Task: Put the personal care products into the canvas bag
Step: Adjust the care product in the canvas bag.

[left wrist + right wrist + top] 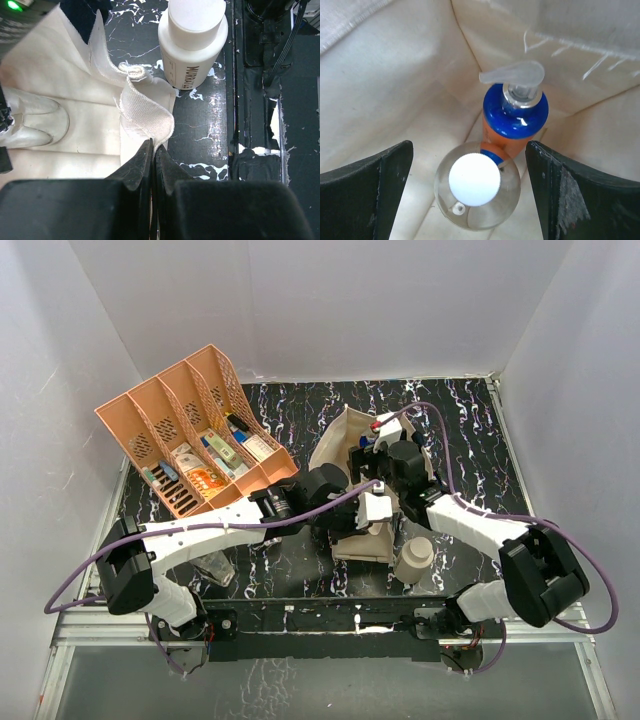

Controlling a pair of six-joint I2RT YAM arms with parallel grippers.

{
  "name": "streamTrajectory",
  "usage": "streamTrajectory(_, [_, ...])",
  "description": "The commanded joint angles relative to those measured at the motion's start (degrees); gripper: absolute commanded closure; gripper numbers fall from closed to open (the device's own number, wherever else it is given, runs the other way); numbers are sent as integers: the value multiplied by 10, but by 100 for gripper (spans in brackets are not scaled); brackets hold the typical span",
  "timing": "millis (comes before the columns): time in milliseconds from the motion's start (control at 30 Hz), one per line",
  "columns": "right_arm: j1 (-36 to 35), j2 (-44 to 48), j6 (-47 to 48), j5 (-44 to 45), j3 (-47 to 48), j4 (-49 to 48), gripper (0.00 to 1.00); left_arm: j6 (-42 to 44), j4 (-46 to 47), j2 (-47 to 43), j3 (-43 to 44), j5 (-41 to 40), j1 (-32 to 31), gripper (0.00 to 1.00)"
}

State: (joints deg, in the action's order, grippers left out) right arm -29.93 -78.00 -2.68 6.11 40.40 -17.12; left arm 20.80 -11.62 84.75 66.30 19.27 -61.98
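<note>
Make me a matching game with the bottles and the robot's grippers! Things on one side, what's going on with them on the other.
1 pump bottle
2 white bottle
3 left gripper
4 right gripper

A wide open
B on the table beside the canvas bag
C shut on the canvas bag's edge
D inside the bag, by a clear bottle

Pairs: 1-D, 2-B, 3-C, 4-A

Cream canvas bag (395,75); pump bottle (515,112) orange with blue collar; round bottle (476,182) clear, white-capped; table (300,410) black with white veining.
</note>
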Motion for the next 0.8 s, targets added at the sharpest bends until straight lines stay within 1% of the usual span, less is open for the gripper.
streamTrajectory(0, [1, 35, -4, 10, 56, 21, 2, 0, -25, -12, 0, 4, 0, 100])
streamTrajectory(233, [5, 61, -18, 26, 110, 99, 1, -3, -21, -15, 1, 6, 0, 100])
streamTrajectory(400, [25, 75, -24, -2, 151, 154, 1, -14, -23, -20, 12, 29, 0, 100])
streamTrajectory(667, [60, 100, -15, -56, 236, 259, 1, -40, -33, -20, 80, 48, 1, 100])
streamTrajectory(733, [61, 116, -3, -67, 246, 275, 1, -50, -32, -20, 91, 49, 1, 97])
streamTrajectory(767, [62, 124, 1, -67, 250, 285, 1, -54, -33, -20, 96, 50, 1, 91])
